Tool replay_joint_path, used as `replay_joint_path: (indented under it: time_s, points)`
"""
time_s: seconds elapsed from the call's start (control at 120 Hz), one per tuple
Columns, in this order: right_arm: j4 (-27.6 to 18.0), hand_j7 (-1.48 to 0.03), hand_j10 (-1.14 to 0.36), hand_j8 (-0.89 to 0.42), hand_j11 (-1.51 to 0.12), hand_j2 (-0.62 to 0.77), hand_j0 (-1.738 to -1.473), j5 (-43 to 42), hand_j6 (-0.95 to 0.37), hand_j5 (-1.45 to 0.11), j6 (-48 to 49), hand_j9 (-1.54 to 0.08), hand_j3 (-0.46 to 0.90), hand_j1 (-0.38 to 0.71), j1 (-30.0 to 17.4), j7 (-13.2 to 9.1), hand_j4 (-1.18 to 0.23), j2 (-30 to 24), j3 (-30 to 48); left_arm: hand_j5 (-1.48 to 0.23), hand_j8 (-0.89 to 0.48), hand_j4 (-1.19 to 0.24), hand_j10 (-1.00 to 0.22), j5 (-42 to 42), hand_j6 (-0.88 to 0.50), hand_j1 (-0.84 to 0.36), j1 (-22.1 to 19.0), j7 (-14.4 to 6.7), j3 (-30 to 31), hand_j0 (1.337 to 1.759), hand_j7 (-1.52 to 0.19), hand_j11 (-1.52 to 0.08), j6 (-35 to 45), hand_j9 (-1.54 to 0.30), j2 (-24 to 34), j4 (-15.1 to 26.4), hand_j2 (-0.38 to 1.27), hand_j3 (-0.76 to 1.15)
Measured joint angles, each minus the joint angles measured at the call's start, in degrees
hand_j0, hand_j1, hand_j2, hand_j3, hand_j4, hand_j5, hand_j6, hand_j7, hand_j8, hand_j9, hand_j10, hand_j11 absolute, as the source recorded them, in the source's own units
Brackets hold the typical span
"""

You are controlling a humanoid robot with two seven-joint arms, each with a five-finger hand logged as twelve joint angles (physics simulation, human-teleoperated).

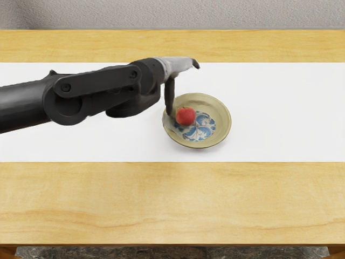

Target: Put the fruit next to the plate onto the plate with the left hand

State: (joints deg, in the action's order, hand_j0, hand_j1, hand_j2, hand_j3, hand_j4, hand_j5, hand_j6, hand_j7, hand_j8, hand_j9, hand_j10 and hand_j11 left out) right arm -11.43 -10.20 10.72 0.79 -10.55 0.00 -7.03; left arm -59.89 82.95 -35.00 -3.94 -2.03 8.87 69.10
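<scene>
Left hand point(171, 69) hovering at the left rim of the plate point(224, 116), red fruit point(185, 115) lying on it.
The hand is reaching in from the left with fingers spread, gripping nothing; one dark finger point(169, 97) is hanging down just beside the fruit, which is sitting in the left part of the patterned plate on the white runner point(280, 108) across the wooden surface point(172, 199). To my eye the placing looks done, so the careful move is lifting straight up, then away left, without that low finger nudging the fruit over the rim.
</scene>
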Motion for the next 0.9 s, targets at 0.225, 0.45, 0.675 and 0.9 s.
replay_joint_path:
  time_s: [0.225, 0.45, 0.675, 0.9]
  points:
    - [0.0, -0.02, -0.02, -0.02, -0.02, 0.0, -1.658, 0.0, -0.01, -0.02, 0.0, -0.02, 0.0, -0.33, 0.0, 0.0, -0.02, 0.0, 0.0, -0.07, -0.04, -0.05, -0.05, 21.6, -0.04, 0.3, -1.4, 0.0, -7.0, 1.658, -0.07, -0.07, -8.2, -0.07, 15.5, 12.5, 0.03, 0.0]
    - [0.0, -0.02, -0.01, -0.01, -0.02, 0.0, -1.658, 0.0, -0.01, -0.02, 0.0, -0.02, 0.0, -0.33, 0.0, 0.0, -0.01, 0.0, 0.0, -0.03, -0.02, -0.02, -0.02, 43.5, -0.02, 0.33, -18.4, 0.0, -23.9, 1.658, -0.02, -0.02, -27.6, -0.02, 28.8, 16.7, 0.01, 0.0]
    - [0.0, -0.02, -0.01, -0.01, -0.02, 0.0, -1.658, 0.0, -0.01, -0.02, 0.0, -0.02, 0.0, -0.33, 0.0, 0.0, -0.01, 0.0, 0.0, -0.01, -0.01, -0.01, -0.01, 60.2, -0.01, 0.34, -24.8, 0.0, -30.5, 1.658, -0.01, -0.01, -32.4, -0.01, 44.1, 17.2, 0.0, 0.0]
    - [0.0, -0.02, -0.01, -0.01, -0.02, 0.0, -1.658, 0.0, -0.01, -0.02, 0.0, -0.02, 0.0, -0.33, 0.0, 0.0, -0.01, 0.0, 0.0, -0.01, 0.0, 0.0, 0.0, 64.4, 0.0, 0.34, -26.3, 0.0, -31.3, 1.658, -0.01, -0.01, -32.9, -0.01, 45.9, 17.3, 0.0, 0.0]
